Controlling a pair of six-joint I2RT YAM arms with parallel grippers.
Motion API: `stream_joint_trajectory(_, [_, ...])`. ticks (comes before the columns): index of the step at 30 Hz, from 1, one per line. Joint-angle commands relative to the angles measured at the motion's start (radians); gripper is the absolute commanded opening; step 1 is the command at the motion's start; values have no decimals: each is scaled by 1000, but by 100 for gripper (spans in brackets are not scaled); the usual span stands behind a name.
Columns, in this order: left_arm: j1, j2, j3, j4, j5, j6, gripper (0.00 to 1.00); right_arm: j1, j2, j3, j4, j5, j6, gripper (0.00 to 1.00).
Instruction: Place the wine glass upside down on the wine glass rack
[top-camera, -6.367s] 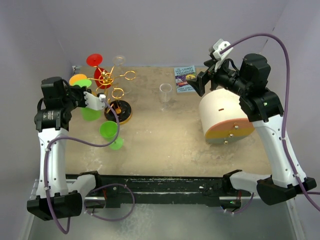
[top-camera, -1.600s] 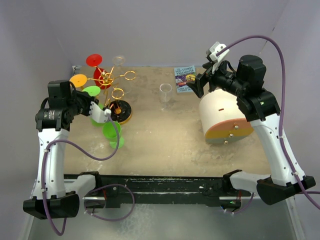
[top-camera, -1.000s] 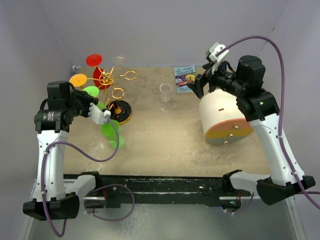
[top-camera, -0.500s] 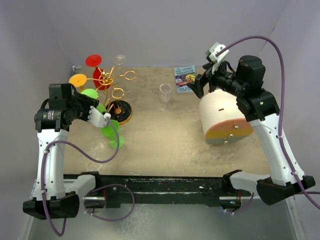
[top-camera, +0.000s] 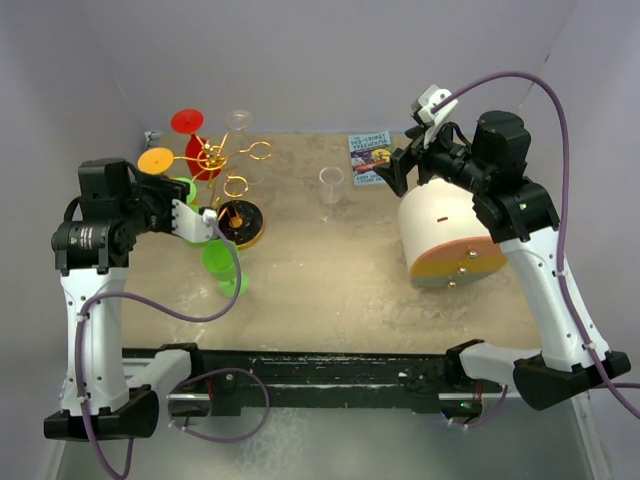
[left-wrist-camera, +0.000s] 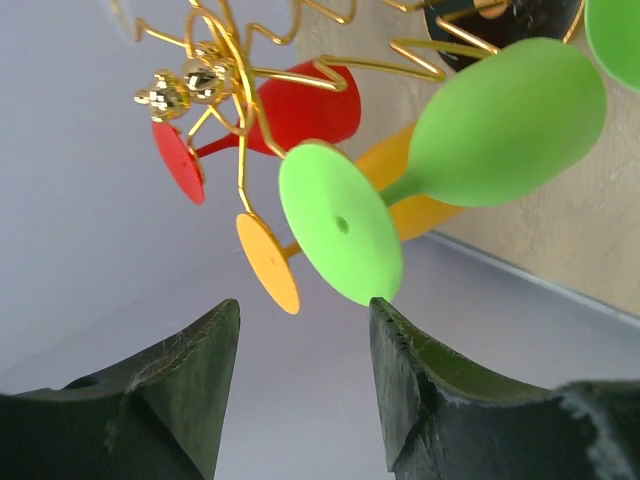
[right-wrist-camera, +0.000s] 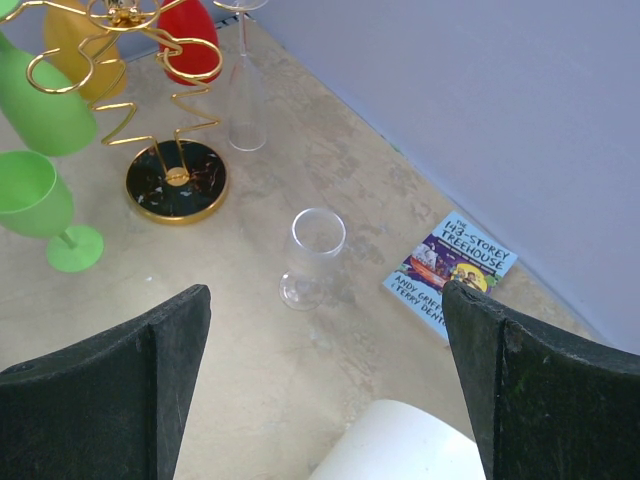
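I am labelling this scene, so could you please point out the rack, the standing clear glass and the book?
rack (right-wrist-camera: 200, 186): right wrist view, black disc base.
standing clear glass (right-wrist-camera: 311, 260): right wrist view, side wall.
book (right-wrist-camera: 452, 268): right wrist view, front cover.

Wine glass rack loops crowded with hung glasses; upright green glass blocks its near side. Clear glass mid-table, seemingly free all round.
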Motion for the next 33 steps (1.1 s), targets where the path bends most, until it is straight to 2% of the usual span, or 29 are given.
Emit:
stream_joint_trajectory(1, [-5,-21,65,34,149,-191,58,-4,-22,2,43,-25,-18,100])
stream_joint_trajectory(3, [-5,-28,81,28,224,-283,59,-4,-23,0,43,-26,-20,100])
stream_joint_trajectory(5, [-5,-39,96,29,303,-405,68,-4,-22,-1,44,-27,-21,100])
stream_joint_trajectory(9, [-5,-60,110,76,386,-695,64,-4,-15,3,41,-33,-22,100])
stream_joint_trajectory(12, [-5,-66,111,54,403,-807,63,-4,-7,6,40,-37,-21,100])
stream_joint_trajectory(18, [-5,-74,88,-1,409,-916,59,-4,10,11,36,-43,-22,100])
stream_joint_trajectory(27, [-5,-81,101,68,435,-1089,57,-4,37,29,24,-42,-21,100])
stream_joint_trajectory(33, [-26,-46,106,60,460,-1114,57,-4,37,24,23,-34,-25,100])
